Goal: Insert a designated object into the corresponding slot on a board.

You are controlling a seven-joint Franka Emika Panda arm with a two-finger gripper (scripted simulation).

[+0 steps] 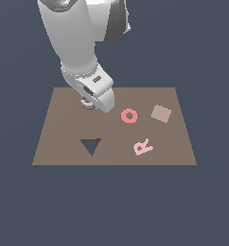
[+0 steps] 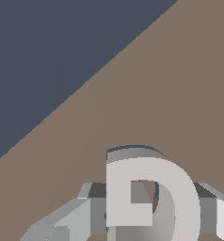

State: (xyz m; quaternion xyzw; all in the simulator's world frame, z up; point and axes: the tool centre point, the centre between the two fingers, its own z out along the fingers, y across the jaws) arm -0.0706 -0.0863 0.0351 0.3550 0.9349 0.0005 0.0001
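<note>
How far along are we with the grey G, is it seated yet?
Not yet: the tool sits low over the board, with the grey G between its fingers in the wrist view. In hand: carrying or seating that piece; whether it rests on the board is unclear. Left: seating it. The G-shaped slot is partly visible, just beneath the held G.

No printed text, labels or numbers; only letter-shaped pieces: pink R block, grey G block.
</note>
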